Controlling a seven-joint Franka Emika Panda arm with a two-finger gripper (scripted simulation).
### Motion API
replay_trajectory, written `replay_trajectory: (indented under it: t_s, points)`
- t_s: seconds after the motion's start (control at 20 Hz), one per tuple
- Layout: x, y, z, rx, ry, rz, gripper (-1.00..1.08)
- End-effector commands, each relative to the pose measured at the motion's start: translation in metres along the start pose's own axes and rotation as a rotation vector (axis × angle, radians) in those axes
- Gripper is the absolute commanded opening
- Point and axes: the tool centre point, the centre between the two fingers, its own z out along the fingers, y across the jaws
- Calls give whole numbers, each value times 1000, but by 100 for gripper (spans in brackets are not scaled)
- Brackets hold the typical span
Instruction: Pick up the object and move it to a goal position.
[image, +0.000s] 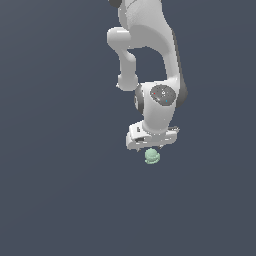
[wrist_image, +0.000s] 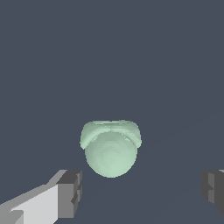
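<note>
the object (wrist_image: 111, 151) sits off-centre between the gripper (wrist_image: 142, 192)'s widely spread fingers (wrist_image: 70, 192), just beyond their tips, untouched; the gripper hangs directly above it.

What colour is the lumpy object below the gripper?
Pale mint green object; the wrist view shows it best.

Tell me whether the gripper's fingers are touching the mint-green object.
Apart. The wrist view shows the fingers spread wide, with bare dark ground between each one and the object. The gripper is open around nothing yet.
</note>
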Motion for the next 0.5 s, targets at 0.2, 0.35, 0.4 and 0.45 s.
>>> replay_trajectory:
  t_s: [0.2,0.35,0.4,0.45]
  points:
    - [3,-20,16,6,-3,-15,100]
    - [2,-20,16,5,-4,-15,100]
    - [2,-20,17,5,-4,-15,100]
    - [2,-20,19,5,-4,-15,100]
